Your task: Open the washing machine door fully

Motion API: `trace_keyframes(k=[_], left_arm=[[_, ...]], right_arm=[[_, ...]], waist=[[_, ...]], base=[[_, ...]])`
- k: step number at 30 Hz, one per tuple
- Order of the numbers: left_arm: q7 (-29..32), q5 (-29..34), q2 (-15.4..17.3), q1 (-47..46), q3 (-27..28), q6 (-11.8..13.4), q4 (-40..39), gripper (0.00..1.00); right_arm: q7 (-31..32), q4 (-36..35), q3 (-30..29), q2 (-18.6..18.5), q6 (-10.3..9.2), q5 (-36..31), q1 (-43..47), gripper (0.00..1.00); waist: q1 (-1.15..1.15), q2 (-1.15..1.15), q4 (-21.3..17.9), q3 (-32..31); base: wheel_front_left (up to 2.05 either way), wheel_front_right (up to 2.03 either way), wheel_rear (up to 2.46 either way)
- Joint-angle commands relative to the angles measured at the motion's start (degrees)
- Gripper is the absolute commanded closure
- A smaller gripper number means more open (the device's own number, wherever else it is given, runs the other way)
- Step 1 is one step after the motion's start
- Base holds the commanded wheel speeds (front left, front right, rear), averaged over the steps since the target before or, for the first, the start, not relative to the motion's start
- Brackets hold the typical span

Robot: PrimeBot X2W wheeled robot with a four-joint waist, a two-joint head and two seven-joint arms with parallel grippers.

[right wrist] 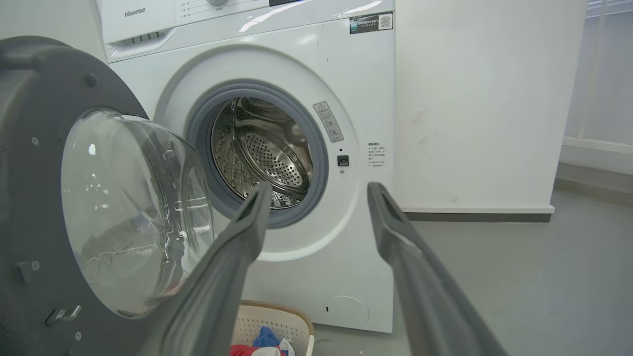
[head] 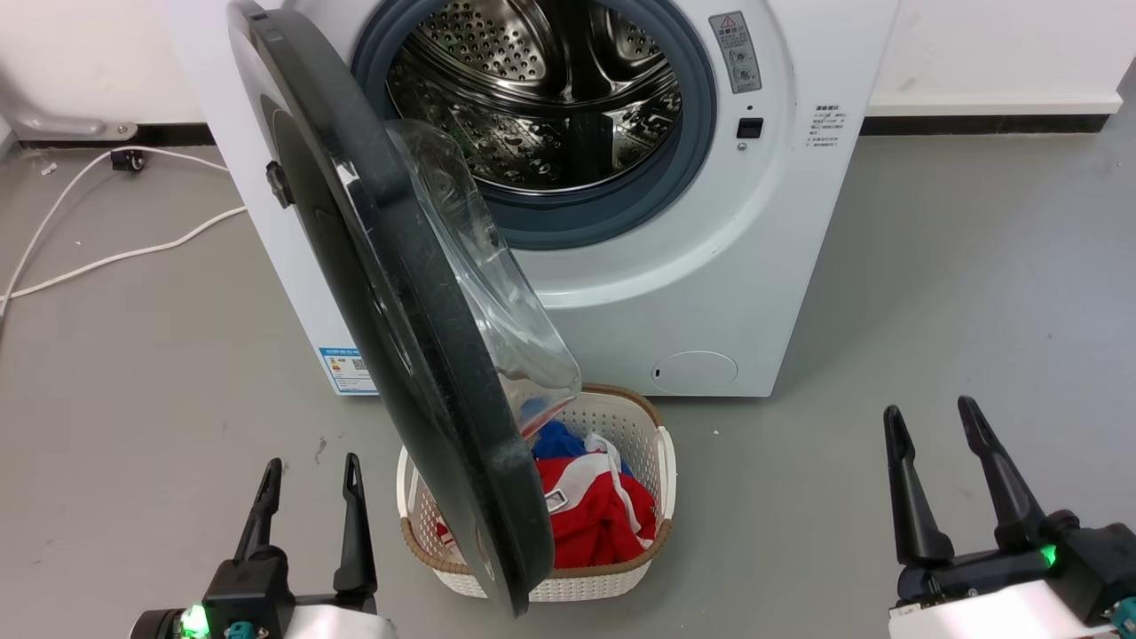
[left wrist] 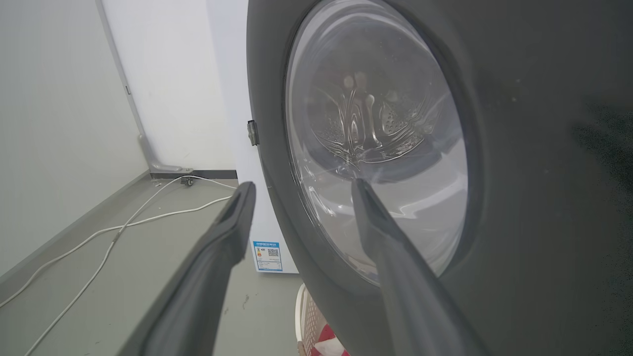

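**Door half open, more swing left to go**

The washing machine door (head: 408,355) stood roughly square to the washing machine (head: 710,266), hinged at its left. The free edge pointed at you over the laundry basket (head: 661,461). Its black outer face looked left and the glass bowl looked right. Your left gripper (head: 312,461), spread and empty, was nearer, just beside the outer face. Your right gripper (head: 928,408), also spread and empty, sat well apart on the bowl side. My read: opening fully meant swinging the door leftward.

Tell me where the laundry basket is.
Head view, bottom centre: the laundry basket sits on the floor before the washing machine, partly hidden by the open door.
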Motion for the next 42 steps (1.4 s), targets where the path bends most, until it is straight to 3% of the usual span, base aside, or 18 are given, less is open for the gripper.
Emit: trace_keyframes(k=[1, 17, 32, 33, 42], left_arm=[[-0.2, -0.2, 0.0, 0.1, 0.2, 0.0, 0.0, 0.00], [-0.2, -0.2, 0.0, 0.8, 0.0, 0.3, -0.1, 0.00], [-0.2, -0.6, -0.1, 1.2, 0.4, 1.0, -0.2, 0.02], [-0.2, -0.6, 0.0, 1.2, 0.5, 1.1, -0.2, 1.00], [-0.2, 0.1, 0.0, -0.6, 2.5, 1.9, -3.0, 1.00]], right_arm=[[-0.1, 0.3, -0.3, 0.4, -0.02, -0.1, 0.7, 0.00], [-0.1, 4.0, -0.3, 2.4, -0.01, -3.1, 4.2, 0.00], [-0.1, 4.2, -0.4, 2.4, -0.01, -1.3, 4.8, 0.00], [-0.1, 4.2, -0.4, 2.4, -0.01, -1.3, 4.8, 0.00], [-0.1, 3.9, -0.4, 2.5, -0.01, -0.8, 4.8, 0.00]], waist=[[0.00, 0.00, 0.0, 0.0], [0.00, 0.00, 0.1, -0.4], [0.00, 0.00, -0.1, -0.4], [0.00, 0.00, -0.1, -0.4], [0.00, 0.00, 0.1, -0.7]], base=[[0.00, 0.00, 0.00], [0.00, 0.00, 0.00], [0.00, 0.00, 0.00], [0.00, 0.00, 0.00], [0.00, 0.00, 0.00]])
